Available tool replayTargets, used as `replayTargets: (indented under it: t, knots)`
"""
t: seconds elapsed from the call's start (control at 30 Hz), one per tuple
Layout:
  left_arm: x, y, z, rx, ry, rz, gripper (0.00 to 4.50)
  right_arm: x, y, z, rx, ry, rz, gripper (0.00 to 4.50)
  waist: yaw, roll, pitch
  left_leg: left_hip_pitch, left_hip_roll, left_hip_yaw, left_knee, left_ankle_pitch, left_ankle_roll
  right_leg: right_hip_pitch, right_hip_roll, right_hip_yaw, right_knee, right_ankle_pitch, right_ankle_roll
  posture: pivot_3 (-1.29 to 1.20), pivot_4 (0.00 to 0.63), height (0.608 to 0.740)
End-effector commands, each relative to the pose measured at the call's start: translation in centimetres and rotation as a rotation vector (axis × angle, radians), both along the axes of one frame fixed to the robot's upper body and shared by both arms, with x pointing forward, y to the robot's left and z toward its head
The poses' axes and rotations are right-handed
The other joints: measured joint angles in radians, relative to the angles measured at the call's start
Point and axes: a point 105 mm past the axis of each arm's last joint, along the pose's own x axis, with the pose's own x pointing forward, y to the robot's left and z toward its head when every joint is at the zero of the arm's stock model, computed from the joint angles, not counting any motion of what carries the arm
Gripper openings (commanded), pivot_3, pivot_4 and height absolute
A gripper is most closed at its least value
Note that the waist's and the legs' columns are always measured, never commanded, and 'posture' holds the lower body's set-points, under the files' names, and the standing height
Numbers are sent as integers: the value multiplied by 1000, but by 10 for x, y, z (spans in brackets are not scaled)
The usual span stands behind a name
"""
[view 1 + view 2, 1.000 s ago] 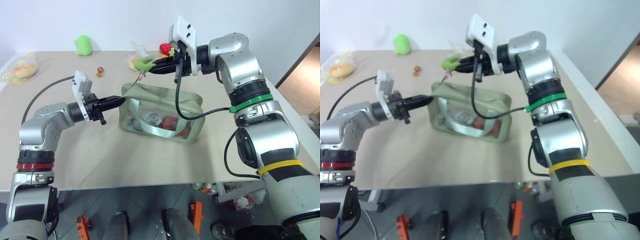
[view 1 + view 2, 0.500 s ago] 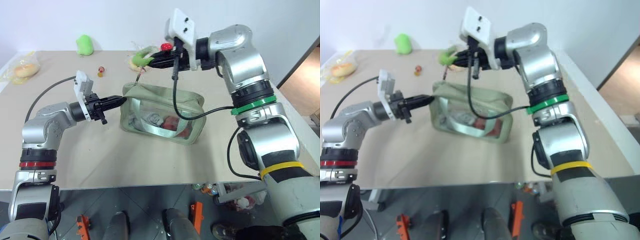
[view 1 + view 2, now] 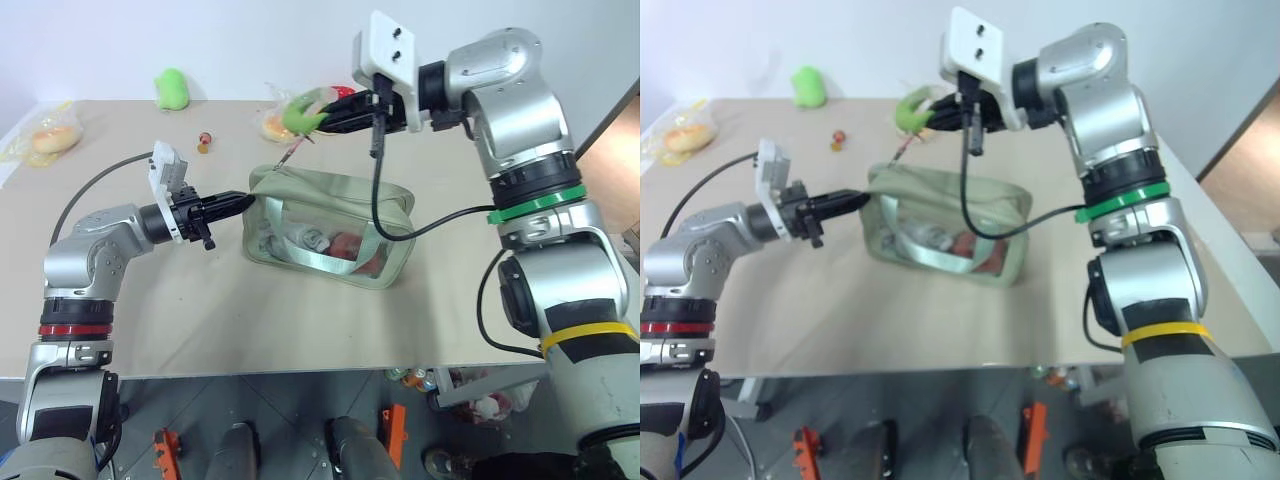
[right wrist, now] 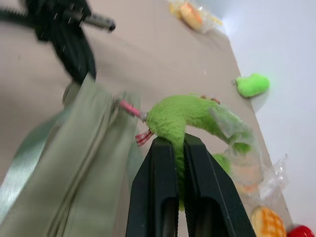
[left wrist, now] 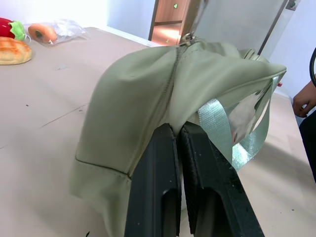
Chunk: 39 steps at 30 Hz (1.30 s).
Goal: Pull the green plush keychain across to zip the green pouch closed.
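Observation:
The green pouch [image 3: 335, 198] lies mid-table, its clear window side facing me with small items inside. My left gripper [image 3: 244, 201] is shut on the fabric at the pouch's left end, and the left wrist view shows the pinched fabric [image 5: 148, 89] bunched over the fingertips. Above the pouch's far left corner, my right gripper [image 3: 322, 119] is shut on the green plush keychain [image 3: 301, 110]. The plush [image 4: 185, 116] bulges out over the fingers in the right wrist view. Its pinkish cord [image 3: 290, 155] runs taut down to the zipper at the pouch's left end.
A larger loose green plush toy [image 3: 170, 89] lies at the table's far edge. Bagged bread [image 3: 45, 141] sits far left, a small red item [image 3: 204, 139] nearby, and bagged toy food [image 3: 272, 124] behind the pouch. A person's hand [image 5: 302, 98] shows beyond the pouch.
My right gripper has moved right and a little up with the keychain, drawing the cord taut. The left gripper has stayed put on the pouch's end.

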Motion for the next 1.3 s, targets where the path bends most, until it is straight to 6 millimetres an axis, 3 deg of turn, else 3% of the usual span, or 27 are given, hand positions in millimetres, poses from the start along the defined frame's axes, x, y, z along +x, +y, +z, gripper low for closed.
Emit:
replayTargets:
  t: [0.03,0.2,0.37,0.47,0.77,1.03,1.3]
  knots:
    - [0,4,-4,5,18,20,0,-5,-18,21,2,-105,-39,48,-1,0,0,0,0,0,0,0,0,0,0,0,0,0,0,0,150,740]
    - [0,3,-5,3,23,19,0,-7,-31,9,-14,-114,-65,48,-1,0,0,0,0,0,0,0,0,0,0,0,0,0,0,0,150,740]
    - [0,2,-7,-1,30,19,0,-6,-18,-16,-53,-146,-77,48,-1,0,0,0,0,0,0,0,0,0,0,0,0,0,0,0,150,740]
    - [0,1,-7,-2,31,19,0,-8,-23,-20,-80,-156,-76,48,-1,0,0,1,0,0,0,0,0,0,0,0,0,0,0,0,150,740]
    - [-4,4,-10,-9,42,29,0,1,-72,9,-53,-228,-233,48,2,0,0,1,0,1,0,0,0,0,-1,1,0,-3,-5,0,150,740]
    - [-5,5,-9,-14,44,40,0,-10,-97,-22,-110,-189,-260,48,0,0,0,2,0,1,0,0,0,1,0,1,0,-3,-5,0,150,740]
    - [-7,6,-11,-10,53,44,0,-10,-188,-43,-207,-174,-557,48,2,0,0,2,-1,3,1,0,0,1,-1,4,0,-4,-5,0,150,740]
